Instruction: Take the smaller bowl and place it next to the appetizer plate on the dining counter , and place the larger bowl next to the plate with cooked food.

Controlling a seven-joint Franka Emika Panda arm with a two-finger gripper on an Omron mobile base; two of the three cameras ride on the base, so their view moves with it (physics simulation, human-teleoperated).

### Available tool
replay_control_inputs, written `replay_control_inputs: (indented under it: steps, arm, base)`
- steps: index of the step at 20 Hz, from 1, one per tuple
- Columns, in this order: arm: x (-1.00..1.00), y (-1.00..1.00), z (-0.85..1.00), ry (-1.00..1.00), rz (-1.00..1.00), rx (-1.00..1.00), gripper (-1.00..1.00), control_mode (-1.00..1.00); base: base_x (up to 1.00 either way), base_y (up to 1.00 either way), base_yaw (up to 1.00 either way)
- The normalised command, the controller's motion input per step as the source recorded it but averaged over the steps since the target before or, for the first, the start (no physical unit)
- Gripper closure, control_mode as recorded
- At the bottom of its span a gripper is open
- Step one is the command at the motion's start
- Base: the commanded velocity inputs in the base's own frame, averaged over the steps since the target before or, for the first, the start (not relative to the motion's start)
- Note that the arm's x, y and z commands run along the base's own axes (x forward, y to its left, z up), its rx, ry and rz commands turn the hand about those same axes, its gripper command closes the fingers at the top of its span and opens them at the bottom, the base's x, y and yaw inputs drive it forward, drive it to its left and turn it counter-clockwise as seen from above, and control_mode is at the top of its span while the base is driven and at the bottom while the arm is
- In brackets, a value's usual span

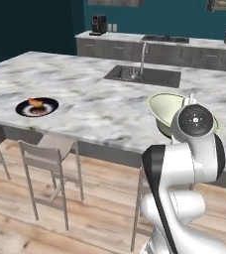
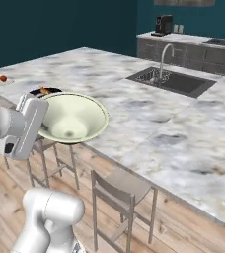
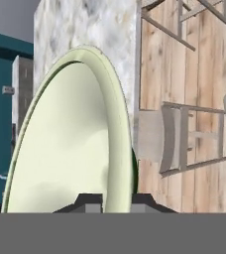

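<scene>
Marbled surface (image 2: 149, 128) stretches ahead; the pincer (image 3: 116, 201), clamped on the rim of the larger bowl (image 2: 72, 118), holds it above the near edge. It should probably carry it level and set it beside the plate with cooked food (image 1: 36, 106) without bumping.

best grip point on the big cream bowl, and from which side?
The rim. The larger bowl flares wide and thin-walled, far too broad to span, so one finger inside and one outside the lip, coming from its near edge. The gripper is shut on that edge this way, the bowl carried above the counter's front edge.
</scene>
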Motion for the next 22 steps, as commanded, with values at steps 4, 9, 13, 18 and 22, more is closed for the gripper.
replay_control_inputs:
  steps: [4, 9, 13, 18, 22]
  arm:
    - [0.0, 0.0, 0.0, 0.0, 0.0, 0.0, 1.0, 1.0]
    - [0.0, 0.0, 0.0, 0.0, 0.0, 0.0, 1.0, 1.0]
    - [0.0, 0.0, 0.0, 0.0, 0.0, 0.0, 1.0, 1.0]
    - [0.0, 0.0, 0.0, 0.0, 0.0, 0.0, 1.0, 1.0]
    - [0.0, 0.0, 0.0, 0.0, 0.0, 0.0, 1.0, 1.0]
  base:
    - [0.4, 1.0, -0.2]
    - [0.32, 1.0, -0.19]
    - [0.26, 1.0, -0.18]
    - [0.26, 0.96, -0.14]
    - [0.09, 0.51, -0.21]
